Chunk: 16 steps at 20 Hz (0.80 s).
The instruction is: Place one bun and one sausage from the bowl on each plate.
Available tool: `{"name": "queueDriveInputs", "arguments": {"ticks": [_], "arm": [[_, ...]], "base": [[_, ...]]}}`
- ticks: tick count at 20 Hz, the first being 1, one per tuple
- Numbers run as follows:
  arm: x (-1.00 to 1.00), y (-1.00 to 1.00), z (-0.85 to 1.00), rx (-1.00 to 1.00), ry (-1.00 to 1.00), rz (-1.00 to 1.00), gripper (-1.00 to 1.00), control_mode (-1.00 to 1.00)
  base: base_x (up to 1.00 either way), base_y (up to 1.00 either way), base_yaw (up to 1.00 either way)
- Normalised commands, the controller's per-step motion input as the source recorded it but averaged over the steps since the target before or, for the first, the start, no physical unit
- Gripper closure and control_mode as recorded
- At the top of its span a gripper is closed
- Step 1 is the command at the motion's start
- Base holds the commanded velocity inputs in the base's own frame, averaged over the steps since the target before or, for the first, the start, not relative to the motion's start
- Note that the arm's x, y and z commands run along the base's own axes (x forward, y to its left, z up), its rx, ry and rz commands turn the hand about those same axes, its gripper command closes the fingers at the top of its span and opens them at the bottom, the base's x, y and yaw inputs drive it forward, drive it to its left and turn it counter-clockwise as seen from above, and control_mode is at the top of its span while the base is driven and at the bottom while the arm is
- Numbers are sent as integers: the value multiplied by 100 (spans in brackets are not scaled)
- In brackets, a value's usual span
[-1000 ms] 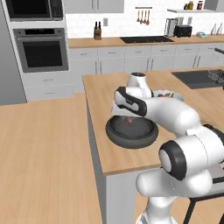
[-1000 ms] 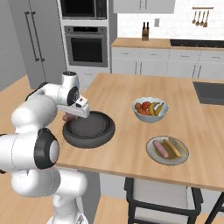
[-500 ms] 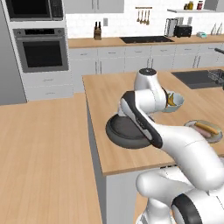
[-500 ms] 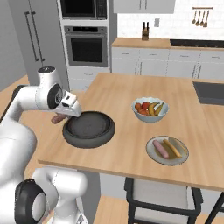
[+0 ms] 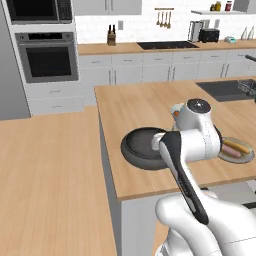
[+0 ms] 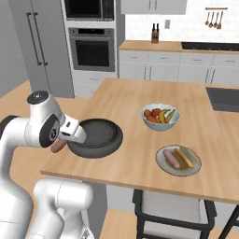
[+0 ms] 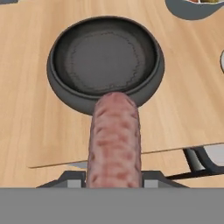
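Note:
My gripper is shut on a pinkish-brown sausage, which sticks out lengthwise from between the fingers. It hangs just off the near-left rim of the dark bowl, over the counter's front edge. In the hand view the bowl lies ahead of the sausage tip with nothing in it. A plate at the right carries one sausage and one yellow bun side by side. In the left base view my arm covers the gripper; the bowl and the plate show on either side of it.
A pale fruit bowl with bananas and red fruit stands behind the plate. The wooden island counter ends just in front of the dark bowl. A dark stool stands below the counter's near right side.
The arm has swung the held sausage from over the bowl's left side down toward the near-left rim and the counter's edge. Bowl, plate and fruit bowl have stayed put.

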Motion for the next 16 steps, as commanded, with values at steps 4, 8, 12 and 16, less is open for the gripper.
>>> {"name": "queueDriveInputs", "arguments": {"ticks": [4,8,12,16], "arm": [[-3,0,-4,0,1,0,100,-100],[-33,-11,-4,2,0,-4,100,-100],[0,0,0,0,0,0,100,100],[0,0,0,0,0,0,100,100]], "base": [[0,0,0],[0,0,0],[-100,-81,-15],[-69,-92,-11]]}}
